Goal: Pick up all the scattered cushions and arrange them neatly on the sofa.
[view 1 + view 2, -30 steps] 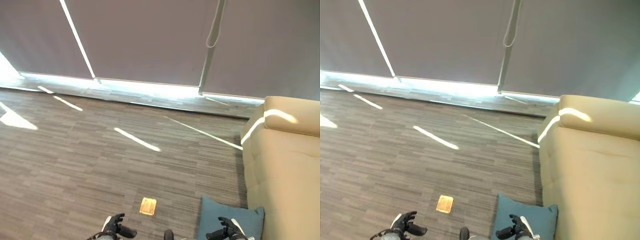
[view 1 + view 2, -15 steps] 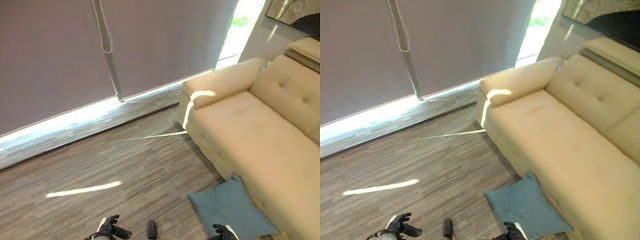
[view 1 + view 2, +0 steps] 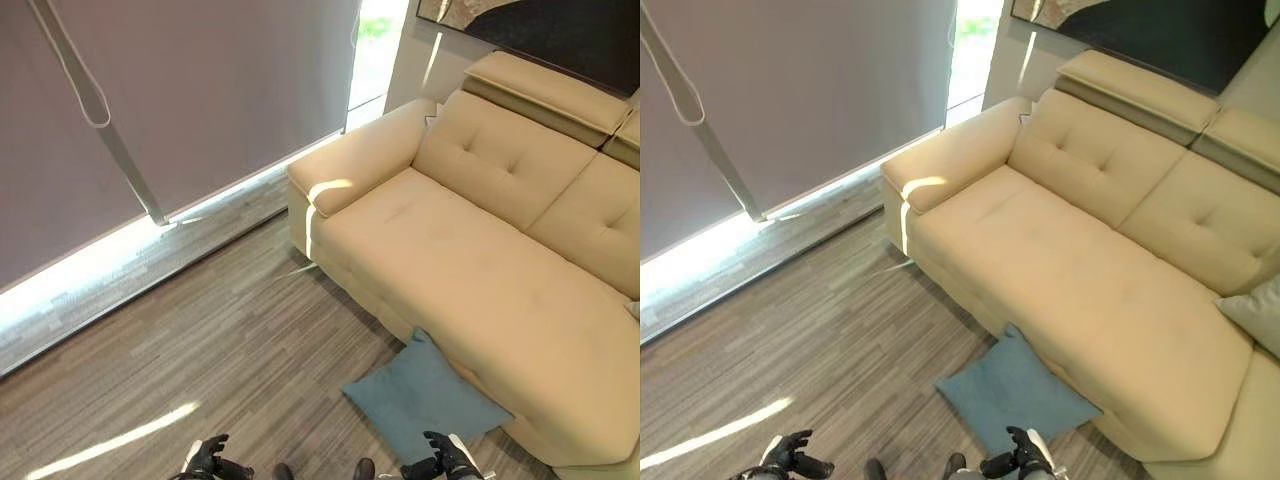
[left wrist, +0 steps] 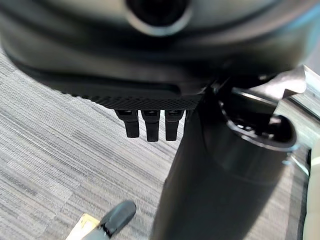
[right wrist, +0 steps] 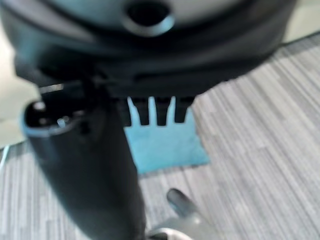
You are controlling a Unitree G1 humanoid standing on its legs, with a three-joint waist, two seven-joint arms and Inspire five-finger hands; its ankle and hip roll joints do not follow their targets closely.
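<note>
A blue cushion [image 3: 425,400] lies flat on the floor with one corner against the front of the beige sofa [image 3: 480,270]. A pale grey cushion [image 3: 1255,312] rests on the sofa seat at the far right. My right hand [image 3: 445,458] hangs low just in front of the blue cushion, apart from it. Its own wrist view shows its fingers [image 5: 155,112] relaxed and empty, with the blue cushion [image 5: 160,145] past them. My left hand [image 3: 205,462] hangs over bare floor to the left, its fingers [image 4: 147,125] also loose and holding nothing.
A grey roller blind [image 3: 180,90] with a looped pull cord covers the window on the left. A dark picture [image 3: 540,30] hangs behind the sofa. Open wood-look floor [image 3: 220,350] lies between blind and sofa. A brass floor plate [image 4: 82,229] sits near my left hand.
The camera has swung to the right, so the sofa's seat and back now show in large part and the grey cushion has come into sight. Both hands stay low and empty.
</note>
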